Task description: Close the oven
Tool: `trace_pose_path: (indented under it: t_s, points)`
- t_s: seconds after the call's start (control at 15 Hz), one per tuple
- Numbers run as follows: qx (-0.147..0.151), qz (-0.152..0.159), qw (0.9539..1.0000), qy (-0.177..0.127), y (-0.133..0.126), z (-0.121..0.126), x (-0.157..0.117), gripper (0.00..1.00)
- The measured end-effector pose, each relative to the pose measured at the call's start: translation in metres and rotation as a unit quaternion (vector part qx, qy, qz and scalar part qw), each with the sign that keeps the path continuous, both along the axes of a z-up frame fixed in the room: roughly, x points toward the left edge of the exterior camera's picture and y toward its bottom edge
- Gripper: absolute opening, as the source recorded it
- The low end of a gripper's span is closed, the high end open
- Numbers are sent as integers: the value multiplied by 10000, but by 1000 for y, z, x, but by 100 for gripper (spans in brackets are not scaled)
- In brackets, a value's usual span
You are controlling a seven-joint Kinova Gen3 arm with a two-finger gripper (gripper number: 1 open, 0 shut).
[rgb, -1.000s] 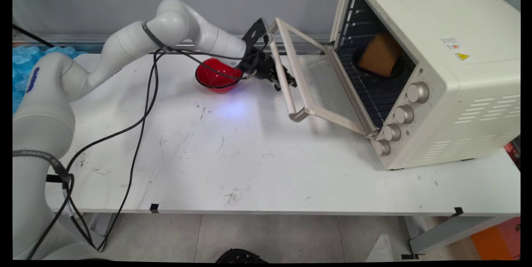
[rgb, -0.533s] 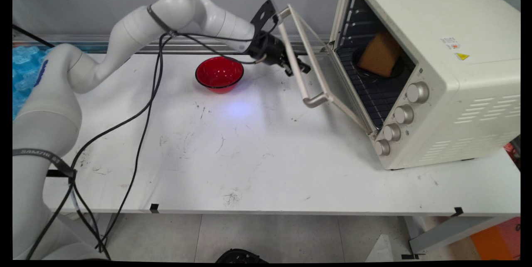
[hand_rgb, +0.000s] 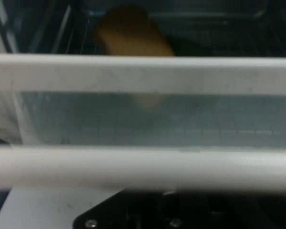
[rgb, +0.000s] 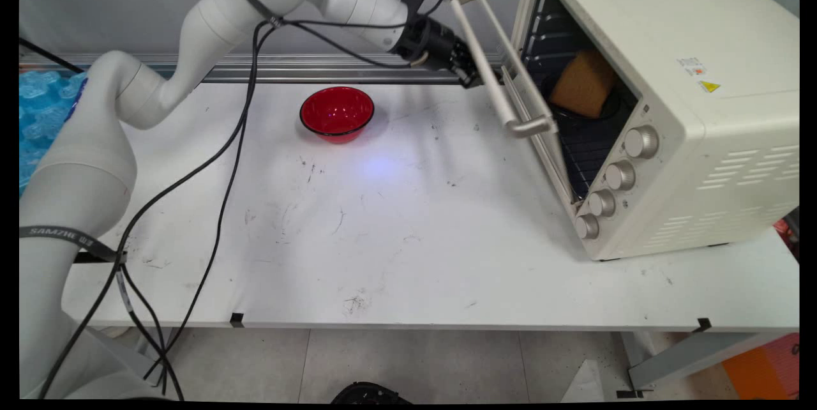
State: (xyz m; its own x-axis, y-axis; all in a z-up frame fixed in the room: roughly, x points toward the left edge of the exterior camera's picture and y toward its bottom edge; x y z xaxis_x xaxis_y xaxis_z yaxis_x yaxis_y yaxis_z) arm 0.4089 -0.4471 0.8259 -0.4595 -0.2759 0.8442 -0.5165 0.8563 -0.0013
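Gripper (rgb: 471,75) is up at the oven (rgb: 670,78) door's handle (rgb: 491,62), on the bar's left side, about mid-length, touching or just beside it. Can't tell whether it's clenched on the bar or released: the bar hides it in both views.

Hand view: handle (hand_rgb: 143,167) runs straight across, right above the gripper's linkage (hand_rgb: 181,214). Door (hand_rgb: 143,71) frame and glass sit behind it.

Door (rgb: 552,161) is hinged at the bottom and stands steep, still well open, with its top edge leaning left off the oven front. Its outer face points left, toward the arm.

Handle's long axis runs near-to-far along the door's top edge, far end higher in the main view.

Inside, on the rack: a brown block (rgb: 584,84), bread or sponge, on a dark dish.

Red bowl (rgb: 337,113) sits on the table (rgb: 383,237), well left of the oven and apart from the gripper.
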Motion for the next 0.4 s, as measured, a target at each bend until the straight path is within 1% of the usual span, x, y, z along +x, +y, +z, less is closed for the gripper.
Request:
trace_pose_path:
  t_s: [0.4]
  points:
    - [-88, -74, 9999, 68, -4, 28, -6, 0]
